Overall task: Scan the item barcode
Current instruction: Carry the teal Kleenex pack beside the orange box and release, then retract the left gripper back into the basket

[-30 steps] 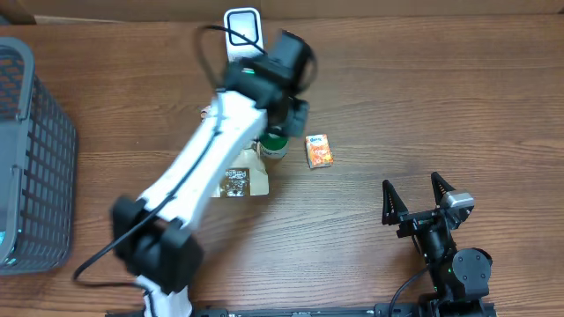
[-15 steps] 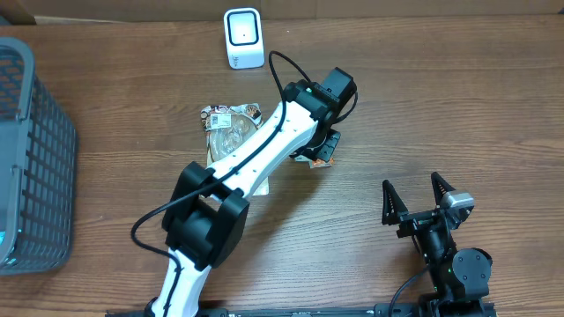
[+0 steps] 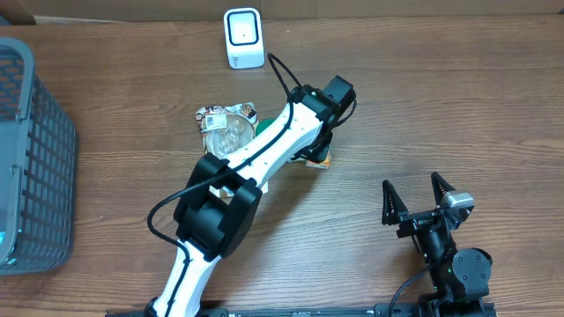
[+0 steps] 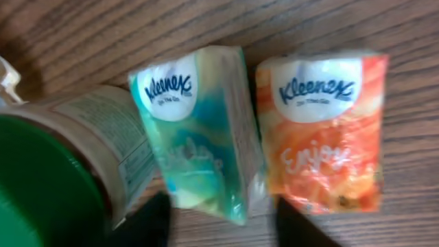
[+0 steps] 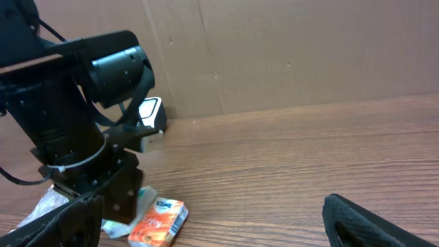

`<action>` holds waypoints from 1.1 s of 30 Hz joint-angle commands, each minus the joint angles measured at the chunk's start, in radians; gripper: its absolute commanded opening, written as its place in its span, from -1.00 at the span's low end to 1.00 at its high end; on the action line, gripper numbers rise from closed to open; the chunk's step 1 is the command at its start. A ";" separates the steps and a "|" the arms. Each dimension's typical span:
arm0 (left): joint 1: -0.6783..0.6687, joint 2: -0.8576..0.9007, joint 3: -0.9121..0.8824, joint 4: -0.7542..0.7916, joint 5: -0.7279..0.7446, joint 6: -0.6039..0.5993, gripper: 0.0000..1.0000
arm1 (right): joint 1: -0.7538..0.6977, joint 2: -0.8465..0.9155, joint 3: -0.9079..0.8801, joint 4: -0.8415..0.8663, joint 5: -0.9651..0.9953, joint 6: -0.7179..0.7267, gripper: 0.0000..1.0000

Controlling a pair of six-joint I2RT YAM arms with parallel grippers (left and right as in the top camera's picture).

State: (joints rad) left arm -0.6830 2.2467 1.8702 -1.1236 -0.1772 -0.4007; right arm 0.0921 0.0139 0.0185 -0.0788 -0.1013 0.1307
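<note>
**Release after placing, left jaws apart over the teal tissue pack**

Table [image 3: 458,106]: wood, carries everything. Basket [image 3: 31,150]: far out to the jar side of the left jaws, well apart, not in play. Left arm [image 3: 264,154]: stretched across the middle of the table, wrist pointing down at the item cluster. Right arm [image 3: 458,264]: parked near the table edge, well apart from the cluster; right jaws spread wide, nothing in them.

Scanner [image 3: 242,38]: white, upright at the far table edge, well beyond the left jaws, window facing the items. Clear bag [image 3: 225,132]: crumpled, beyond the jar, outside the jaws. Jar [image 4: 48,185]: green lid, just outside one fingertip, touching or nearly touching the teal pack.

Teal tissue pack [image 4: 202,130]: flat on the table, its near end sits between the two dark fingertips [image 4: 154,219]. Left jaws apart, no grip on it. Orange tissue pack [image 4: 322,130]: just beside the teal one, outside the other fingertip.

Step, as judged: setting down the item, the teal pack; scan looks done. No barcode shows on the top faces.

Next move calls for: finish letting go, keep the fingers clear of the jar and the orange pack, lift away, leave the teal pack on the table.
</note>
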 commanded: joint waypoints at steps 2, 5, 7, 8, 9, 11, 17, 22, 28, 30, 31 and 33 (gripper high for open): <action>0.006 0.013 0.030 -0.033 -0.009 -0.019 0.21 | -0.002 -0.011 -0.010 0.005 -0.005 0.004 1.00; 0.010 0.010 0.108 -0.094 -0.009 -0.019 0.16 | -0.002 -0.011 -0.010 0.005 -0.005 0.004 1.00; 0.010 0.007 0.183 -0.141 -0.009 -0.018 0.13 | -0.002 -0.011 -0.010 0.005 -0.005 0.004 1.00; 0.010 0.003 0.227 -0.165 -0.009 -0.018 0.11 | -0.002 -0.011 -0.010 0.005 -0.005 0.004 1.00; 0.010 -0.001 0.270 -0.187 -0.009 -0.018 0.11 | -0.002 -0.011 -0.010 0.005 -0.005 0.004 0.99; 0.010 -0.012 0.361 -0.233 -0.009 -0.018 0.10 | -0.002 -0.011 -0.010 0.005 -0.005 0.004 1.00; 0.049 -0.080 0.597 -0.384 -0.013 -0.018 0.10 | -0.002 -0.011 -0.010 0.005 -0.005 0.004 1.00; 0.119 -0.167 0.646 -0.472 -0.014 -0.018 0.08 | -0.002 -0.011 -0.010 0.005 -0.005 0.004 1.00; 0.291 -0.293 0.637 -0.566 -0.009 0.004 0.02 | -0.002 -0.011 -0.010 0.005 -0.005 0.004 1.00; 0.347 -0.321 0.636 -0.566 -0.007 0.005 0.03 | -0.002 -0.011 -0.010 0.005 -0.005 0.004 0.99; 0.378 -0.338 0.636 -0.566 -0.001 0.012 0.03 | -0.002 -0.011 -0.010 0.005 -0.005 0.004 1.00; 0.443 -0.370 0.631 -0.566 0.007 0.017 0.04 | -0.002 -0.011 -0.010 0.005 -0.005 0.004 1.00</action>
State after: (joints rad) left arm -0.3260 1.9499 2.4947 -1.6867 -0.1764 -0.4091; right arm 0.0921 0.0135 0.0185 -0.0788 -0.1009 0.1307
